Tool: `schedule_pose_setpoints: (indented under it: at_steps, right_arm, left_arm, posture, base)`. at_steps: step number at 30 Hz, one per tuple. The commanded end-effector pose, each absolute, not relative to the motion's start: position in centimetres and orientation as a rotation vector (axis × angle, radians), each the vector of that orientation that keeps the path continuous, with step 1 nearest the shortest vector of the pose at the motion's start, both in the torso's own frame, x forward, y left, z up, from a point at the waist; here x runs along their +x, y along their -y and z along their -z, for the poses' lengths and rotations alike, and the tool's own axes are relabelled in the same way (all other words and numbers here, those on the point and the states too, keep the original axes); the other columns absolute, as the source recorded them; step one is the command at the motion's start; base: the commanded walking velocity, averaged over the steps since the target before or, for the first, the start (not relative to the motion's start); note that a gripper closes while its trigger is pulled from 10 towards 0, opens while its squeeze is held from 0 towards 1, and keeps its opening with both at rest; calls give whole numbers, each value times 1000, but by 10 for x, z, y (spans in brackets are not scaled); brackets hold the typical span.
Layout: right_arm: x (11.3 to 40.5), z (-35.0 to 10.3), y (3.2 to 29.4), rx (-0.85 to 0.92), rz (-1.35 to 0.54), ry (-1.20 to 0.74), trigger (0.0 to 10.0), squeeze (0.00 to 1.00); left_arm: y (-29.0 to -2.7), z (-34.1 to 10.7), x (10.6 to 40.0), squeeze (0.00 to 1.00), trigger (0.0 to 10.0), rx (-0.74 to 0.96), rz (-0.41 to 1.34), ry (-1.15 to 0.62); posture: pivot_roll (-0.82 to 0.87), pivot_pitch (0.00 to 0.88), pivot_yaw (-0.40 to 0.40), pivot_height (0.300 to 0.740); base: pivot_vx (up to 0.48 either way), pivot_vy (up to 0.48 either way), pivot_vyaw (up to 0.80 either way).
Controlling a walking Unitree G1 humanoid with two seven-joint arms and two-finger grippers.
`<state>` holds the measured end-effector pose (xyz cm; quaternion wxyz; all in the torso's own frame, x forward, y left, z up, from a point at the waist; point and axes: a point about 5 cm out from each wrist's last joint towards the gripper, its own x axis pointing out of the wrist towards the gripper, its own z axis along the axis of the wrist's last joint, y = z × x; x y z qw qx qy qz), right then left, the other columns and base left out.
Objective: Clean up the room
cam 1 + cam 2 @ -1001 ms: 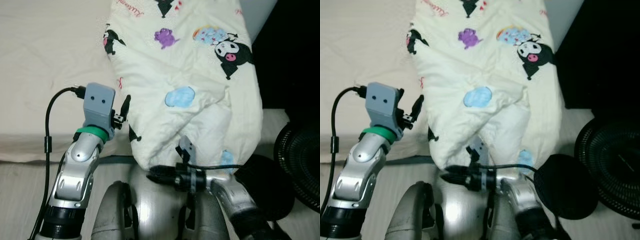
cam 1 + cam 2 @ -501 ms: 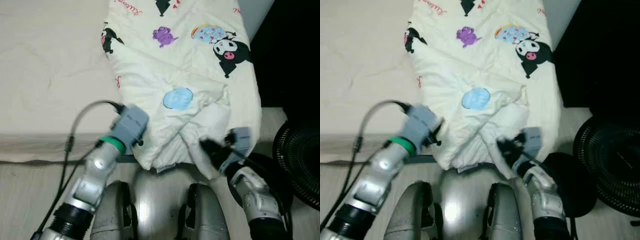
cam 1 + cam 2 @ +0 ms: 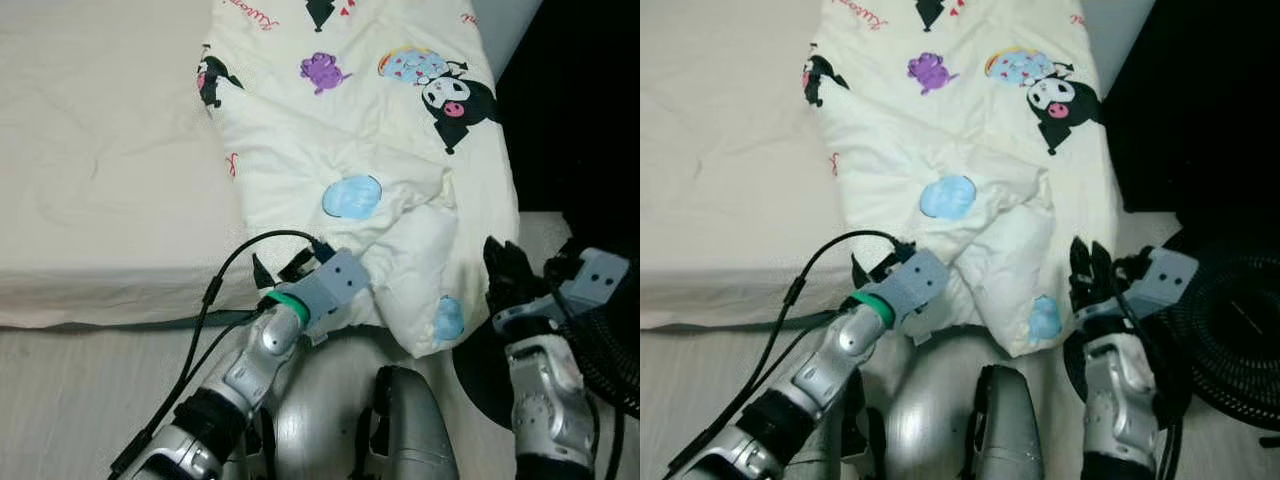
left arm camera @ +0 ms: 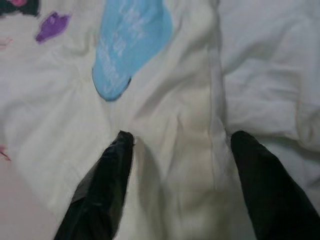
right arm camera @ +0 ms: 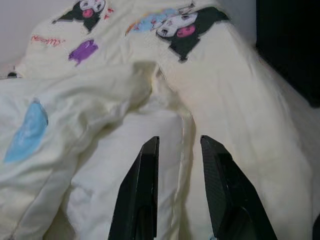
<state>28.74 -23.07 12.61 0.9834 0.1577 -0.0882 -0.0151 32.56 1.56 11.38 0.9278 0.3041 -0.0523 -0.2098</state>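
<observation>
here the left end effector (image 4: 175, 145), fingers apart, straddles a quilt (image 3: 380, 130) fold to grab it; the right end effector (image 5: 177, 190), slightly parted, hovers beside the bed (image 3: 100, 150).

Silver jointed arms; grey wrist camera boxes, a green ring and black cable on the left; long black fingers (image 4: 100, 192), apparently smooth.

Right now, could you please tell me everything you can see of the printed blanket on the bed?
The blanket is soft, cream, padded-looking fabric printed with cartoon figures and blue and purple shapes. It lies rumpled along the bed's right side, its folded near corner hanging over the edge. The left gripper, open, presses against a fold near a blue patch; the right gripper is beside the hanging corner, apart from it.
</observation>
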Motion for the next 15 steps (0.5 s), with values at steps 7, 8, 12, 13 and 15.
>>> schedule_pose_setpoints:
  at_steps: [7,8,12,13,15]
  right_arm:
    - [290,-114,215,334,7,118,10000,0]
    - [290,-114,215,334,7,118,10000,0]
    - [292,-114,214,334,1,115,10000,0]
    - [292,-114,213,331,-1,114,10000,0]
    - [291,-114,212,329,-3,113,10000,0]
  left_arm:
    - [3,-91,321,0,10000,705,409,70]
    - [3,-91,321,0,10000,705,409,70]
    - [8,-84,320,0,7373,731,378,56]
    - [4,-81,323,0,2275,745,331,35]
    - [-2,-82,328,0,0,755,277,22]
  posture:
    - [-51,251,92,615]
    - [-51,251,92,615]
    - [-56,254,90,615]
    - [-64,257,91,615]
    - [-67,257,91,615]
  base:
    - [0,0,0]
    - [0,0,0]
    - [0,0,0]
    - [0,0,0]
    - [0,0,0]
